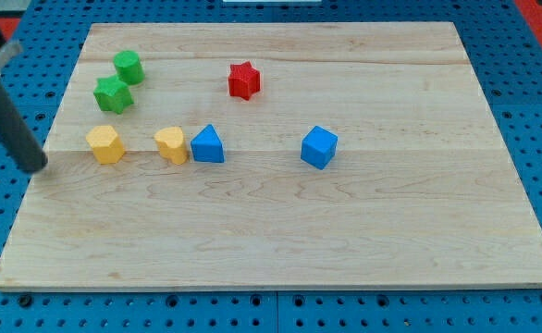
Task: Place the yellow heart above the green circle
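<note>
The yellow heart [171, 145] lies on the wooden board [280, 231], left of centre, touching or nearly touching a blue triangle [207, 144] on its right. The green circle [129, 67] sits near the board's top left, well above the heart and to its left. My tip [37, 167] is at the board's left edge, left of a yellow hexagon-like block [105, 144], far from the heart and touching no block. The dark rod slants up to the view's top left.
A green star [112, 94] lies just below-left of the green circle, close to it. A red star [244, 80] is near top centre. A blue cube [318, 147] is right of centre. A blue pegboard surrounds the board.
</note>
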Motion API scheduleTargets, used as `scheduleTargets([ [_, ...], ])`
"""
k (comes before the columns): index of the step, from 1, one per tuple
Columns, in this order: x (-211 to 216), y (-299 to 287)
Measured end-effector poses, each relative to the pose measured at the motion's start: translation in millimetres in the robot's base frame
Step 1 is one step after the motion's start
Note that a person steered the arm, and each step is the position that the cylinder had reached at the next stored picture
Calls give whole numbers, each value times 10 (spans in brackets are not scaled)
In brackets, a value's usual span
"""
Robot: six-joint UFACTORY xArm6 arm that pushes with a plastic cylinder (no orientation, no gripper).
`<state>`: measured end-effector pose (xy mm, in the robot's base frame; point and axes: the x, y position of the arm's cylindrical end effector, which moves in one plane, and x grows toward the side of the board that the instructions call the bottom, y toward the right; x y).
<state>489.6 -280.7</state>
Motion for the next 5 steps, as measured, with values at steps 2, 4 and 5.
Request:
scheduleTargets([
  [2, 125, 1245],
  [4, -504, 1626],
  [5, -814, 1453],
])
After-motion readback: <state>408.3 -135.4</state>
